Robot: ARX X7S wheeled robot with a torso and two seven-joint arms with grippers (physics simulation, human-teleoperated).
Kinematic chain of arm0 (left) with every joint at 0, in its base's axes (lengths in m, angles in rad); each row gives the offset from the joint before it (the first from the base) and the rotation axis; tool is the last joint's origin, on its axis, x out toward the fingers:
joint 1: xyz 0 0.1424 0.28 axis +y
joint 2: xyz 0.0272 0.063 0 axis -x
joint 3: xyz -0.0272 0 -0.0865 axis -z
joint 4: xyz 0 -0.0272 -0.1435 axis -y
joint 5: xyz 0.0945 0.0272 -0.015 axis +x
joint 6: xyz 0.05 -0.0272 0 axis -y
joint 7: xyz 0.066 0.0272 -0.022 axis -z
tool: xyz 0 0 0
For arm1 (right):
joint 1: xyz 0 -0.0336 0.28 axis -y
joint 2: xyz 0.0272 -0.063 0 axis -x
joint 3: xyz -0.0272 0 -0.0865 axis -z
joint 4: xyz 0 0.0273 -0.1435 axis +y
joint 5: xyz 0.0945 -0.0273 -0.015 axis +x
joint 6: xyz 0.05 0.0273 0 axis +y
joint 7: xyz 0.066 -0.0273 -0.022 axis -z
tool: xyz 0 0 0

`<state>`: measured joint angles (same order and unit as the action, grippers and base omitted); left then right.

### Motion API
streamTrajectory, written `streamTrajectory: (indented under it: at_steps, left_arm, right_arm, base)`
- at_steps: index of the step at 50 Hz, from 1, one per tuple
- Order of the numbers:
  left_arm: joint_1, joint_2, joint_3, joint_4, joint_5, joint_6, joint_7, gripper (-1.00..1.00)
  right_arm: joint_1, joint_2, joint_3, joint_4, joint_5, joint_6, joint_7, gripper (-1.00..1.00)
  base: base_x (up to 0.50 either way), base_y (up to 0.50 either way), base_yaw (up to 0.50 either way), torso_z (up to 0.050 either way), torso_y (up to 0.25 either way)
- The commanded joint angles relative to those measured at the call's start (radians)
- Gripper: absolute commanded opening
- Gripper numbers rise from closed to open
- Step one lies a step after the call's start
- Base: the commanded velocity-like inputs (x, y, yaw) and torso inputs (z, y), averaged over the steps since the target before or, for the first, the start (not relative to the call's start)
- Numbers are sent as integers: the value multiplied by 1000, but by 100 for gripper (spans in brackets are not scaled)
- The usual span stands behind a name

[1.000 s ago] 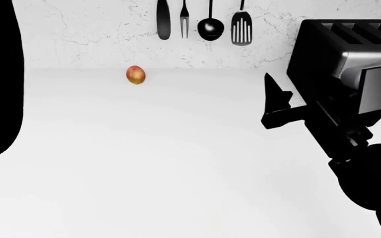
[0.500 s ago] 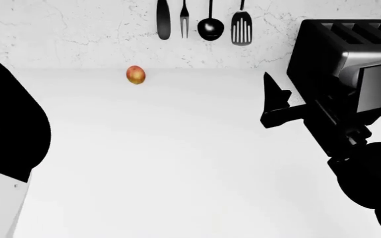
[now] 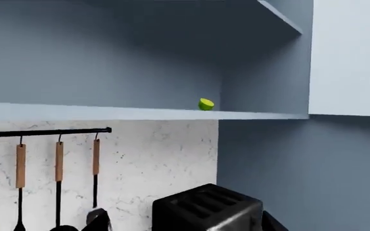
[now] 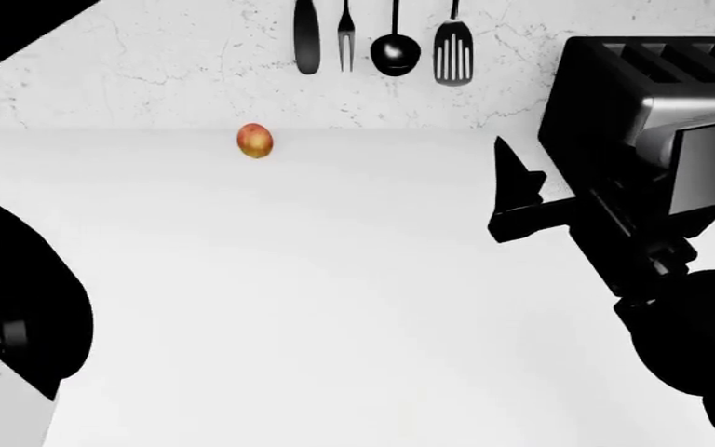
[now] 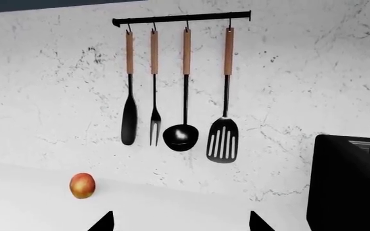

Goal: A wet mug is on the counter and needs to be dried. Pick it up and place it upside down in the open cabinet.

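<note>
— Mug first: where does it sit?

— I cannot tell. None of the three views shows it, neither on the counter (image 4: 332, 307) nor on the cabinet shelf (image 3: 108, 111).

— The claws, then?

— The right gripper (image 5: 179, 225) has its jaws spread wide. In the right wrist view its two dark fingertips (image 5: 102, 222) stand well apart, and only white worktop shows between them. In the head view it hangs over the counter, just beside the left face of the black toaster (image 4: 631, 102). As for the left one, I cannot tell whether it is apart or together. The head view gives only the black bulk of the left arm (image 4: 22, 279) at the near left edge (plus another black mass in the far left corner).

— And further out?

— A small orange-red fruit (image 4: 254, 141) lies at the back of the counter, close to the white marbled wall (image 4: 146, 65) and well apart from the right gripper. Above it on the wall a black rail (image 5: 181, 18) carries four black utensils with wooden handles: a flat spatula, a fork, a ladle (image 5: 180, 136) and a slotted turner. The toaster stands to the right of them, against the wall.

— The cabinet?

— The left wrist view looks up into it: blue-grey, open at the front, with a small green round thing (image 3: 205, 104) near the inner corner of the shelf, above the toaster.
</note>
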<state>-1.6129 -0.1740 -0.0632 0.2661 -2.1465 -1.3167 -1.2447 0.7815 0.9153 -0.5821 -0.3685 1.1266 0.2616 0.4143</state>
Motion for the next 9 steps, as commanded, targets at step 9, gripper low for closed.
streamTrajectory:
  at_steps: [9]
  left_arm:
    - [292, -44, -137, 43, 175, -143, 106, 100]
  right_arm:
    - [-9, 7, 8, -23, -4, -9, 10, 100]
  base:
    - [0, 0, 0, 0, 0]
